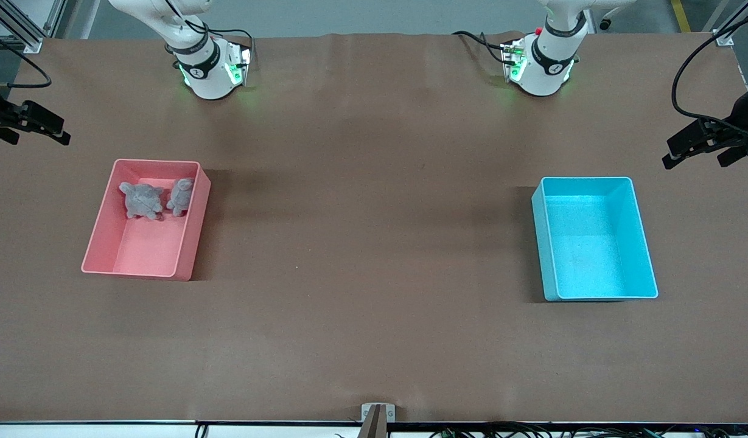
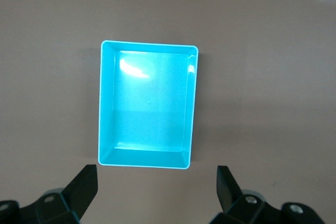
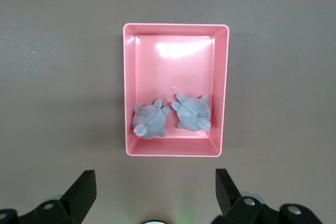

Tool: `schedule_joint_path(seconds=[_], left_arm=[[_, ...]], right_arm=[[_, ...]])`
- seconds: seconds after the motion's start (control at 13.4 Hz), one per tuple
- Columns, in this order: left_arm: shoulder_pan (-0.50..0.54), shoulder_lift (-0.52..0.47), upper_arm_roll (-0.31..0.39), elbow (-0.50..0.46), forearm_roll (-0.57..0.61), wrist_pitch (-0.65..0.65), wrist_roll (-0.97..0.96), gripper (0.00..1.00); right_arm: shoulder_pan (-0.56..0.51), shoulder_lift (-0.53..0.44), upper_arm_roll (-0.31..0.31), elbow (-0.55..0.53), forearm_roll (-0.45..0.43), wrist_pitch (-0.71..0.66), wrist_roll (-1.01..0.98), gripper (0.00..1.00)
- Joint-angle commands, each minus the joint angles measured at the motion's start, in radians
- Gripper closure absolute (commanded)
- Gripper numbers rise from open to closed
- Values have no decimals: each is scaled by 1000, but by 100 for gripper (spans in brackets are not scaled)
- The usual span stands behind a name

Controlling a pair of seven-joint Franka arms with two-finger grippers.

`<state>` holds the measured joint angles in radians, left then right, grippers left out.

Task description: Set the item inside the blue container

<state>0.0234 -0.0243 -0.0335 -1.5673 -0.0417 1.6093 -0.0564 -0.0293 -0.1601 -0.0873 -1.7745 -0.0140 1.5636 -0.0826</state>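
We are looking at a brown surface (image 1: 374, 243) that is carrying two bins set well apart. The blue container (image 1: 594, 238) is sitting toward the left arm's end of the surface, and we are seeing only its bare floor inside. The pink bin (image 1: 147, 218) is sitting toward the right arm's end, and it is holding two grey plush toys (image 1: 142, 200) (image 1: 181, 195) side by side, just touching, at the end of the bin farther from the front camera.

We are finding the left gripper (image 1: 702, 148) hanging at the edge of the surface at the left arm's end, clear of the blue container and not over it in the front view. Its fingers (image 2: 84, 187) are spread wide and grasping nothing; in the left wrist view the blue container (image 2: 149, 106) is lying apart from them, lined up with the gap between the two fingers, with a strip of bare surface separating its rim from the fingertips.

We are finding the right gripper (image 1: 36, 126) hanging at the edge at the right arm's end, apart from the pink bin. Its fingers (image 3: 84, 188) are likewise released and empty, and in the right wrist view the pink bin (image 3: 176, 90) with the two toys (image 3: 150, 119) (image 3: 192, 113) is lying apart from them, facing the gap.
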Motion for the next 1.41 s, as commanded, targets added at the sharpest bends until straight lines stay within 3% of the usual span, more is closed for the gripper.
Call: schedule_joint_path(seconds=[0.0,0.37,0.6,0.97,1.19,1.34], left_arm=[[3,-11,1,6,5,-2,13,0],[3,-11,0,6,3,0,17,0],[3,-11,1,6,3,3,17,0],[3,-11,1,6,3,6,17,0],[3,-11,1,6,2,6,17,0],[4,-9,6,6,-4,6,17,0]], right_arm=[[-15,-21,14,-19,9,1,11,0],[-15,-9,15,38,8,-29,12,0],[-24,74,12,110,8,-56,7,0],[-53,131,11,119,8,-18,-3,0],[-55,221,11,122,2,23,-3,0],[-67,225,11,54,6,53,-2,0]])
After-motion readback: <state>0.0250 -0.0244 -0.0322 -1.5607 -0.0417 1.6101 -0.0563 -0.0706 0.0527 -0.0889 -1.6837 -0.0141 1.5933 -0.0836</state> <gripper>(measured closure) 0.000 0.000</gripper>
